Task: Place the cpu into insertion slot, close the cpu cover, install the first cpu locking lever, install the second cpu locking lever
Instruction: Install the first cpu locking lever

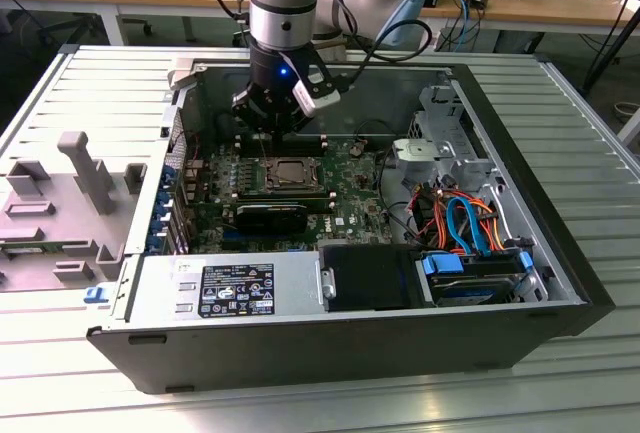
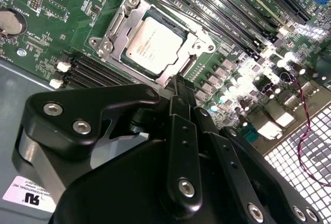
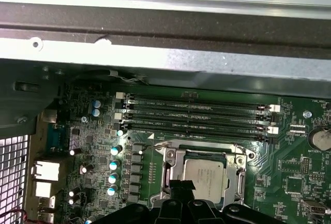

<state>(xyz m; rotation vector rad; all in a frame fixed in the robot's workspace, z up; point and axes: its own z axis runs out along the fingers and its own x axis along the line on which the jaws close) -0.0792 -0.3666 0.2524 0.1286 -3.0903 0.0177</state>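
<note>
One cpu seated under closed cpu cover, pincer narrow, empty, just beside it.

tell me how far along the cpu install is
Done: the silver-grey square cpu sits in the socket, and the silver metal frame cover lies flat around it. In hand: the black tool hangs by the cover's edge, holding nothing. Whether the levers are latched cannot be told.

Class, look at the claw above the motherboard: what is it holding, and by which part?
Nothing is held. The claw hangs shut and empty beside the cpu cover, with the cpu already seated.
</note>
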